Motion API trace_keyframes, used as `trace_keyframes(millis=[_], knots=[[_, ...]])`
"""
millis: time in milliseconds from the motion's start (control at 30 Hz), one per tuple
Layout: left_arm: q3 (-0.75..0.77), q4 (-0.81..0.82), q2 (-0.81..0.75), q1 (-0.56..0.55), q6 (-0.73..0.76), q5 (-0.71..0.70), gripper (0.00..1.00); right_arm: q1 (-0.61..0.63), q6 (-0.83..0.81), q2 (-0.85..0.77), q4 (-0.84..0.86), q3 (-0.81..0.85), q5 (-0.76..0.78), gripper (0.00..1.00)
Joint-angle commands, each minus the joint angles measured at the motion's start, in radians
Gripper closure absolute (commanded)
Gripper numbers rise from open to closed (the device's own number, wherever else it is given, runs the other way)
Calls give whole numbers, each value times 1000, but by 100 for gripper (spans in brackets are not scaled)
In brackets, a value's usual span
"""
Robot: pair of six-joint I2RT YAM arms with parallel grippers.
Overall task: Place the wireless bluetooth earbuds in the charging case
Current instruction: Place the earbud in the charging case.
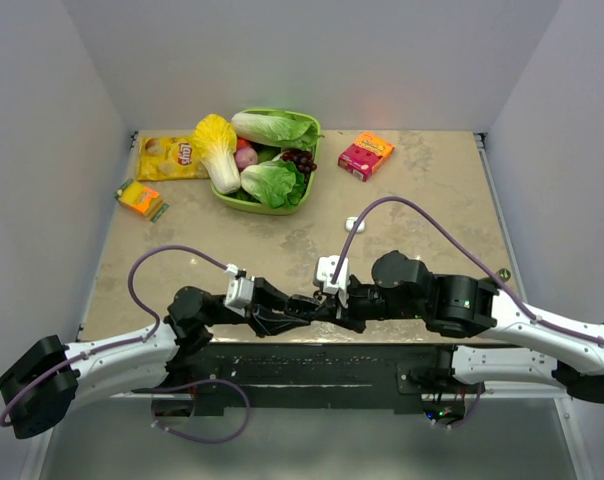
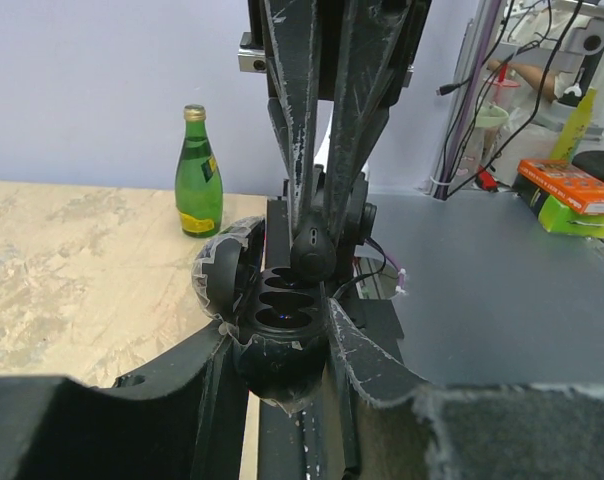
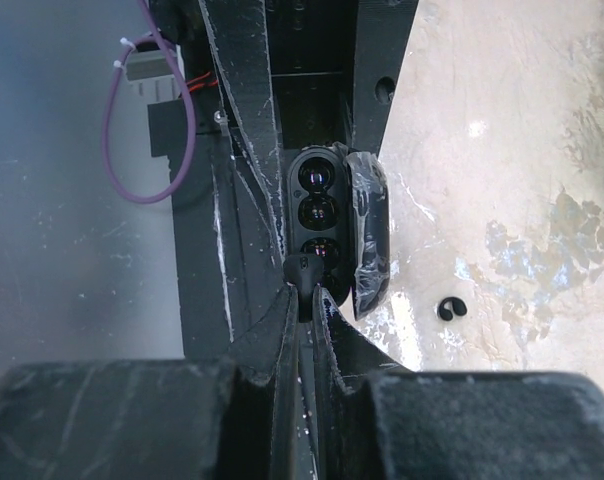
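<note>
Mottled beige table (image 1: 432, 190), front edge: the open black charging case (image 2: 282, 300) is clamped between the fingers of the left gripper (image 2: 287, 352), with its lid swung aside. One black earbud (image 3: 304, 266) is pinched by the right gripper (image 3: 304, 292) at the case's end well. A green basket (image 1: 314, 165) of vegetables is seen behind.

One brand can be read: the red "Lay's" logo printed on the yellow bag (image 1: 167, 157) in the upper left of the top view. A yellow label is carried by the green bottle (image 2: 199, 172) at the left of the left wrist view, but its print is too small to be read. Print on the orange box (image 2: 572, 186) and the red box (image 1: 366, 155) cannot be read either.
</note>
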Motion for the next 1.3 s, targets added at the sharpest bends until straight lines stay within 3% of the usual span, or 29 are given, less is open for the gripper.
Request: trace_keyframes(millis=[0, 767, 800, 900, 1167, 1267], knots=[[37, 65, -22, 6, -14, 35, 100, 7, -8, 0, 26, 9, 2, 100], [27, 112, -25, 6, -36, 37, 100, 16, 4, 38, 26, 14, 56, 99], [27, 105, -29, 6, -36, 35, 100, 15, 8, 37, 26, 15, 62, 88], [23, 83, -40, 6, -22, 28, 100, 15, 24, 19, 32, 17, 90, 73], [2, 68, -40, 5, -8, -15, 100, 15, 71, -93, 55, 63, 168, 56], [-6, 52, -52, 5, 0, -50, 100, 13, 106, -179, 79, 36, 304, 55]])
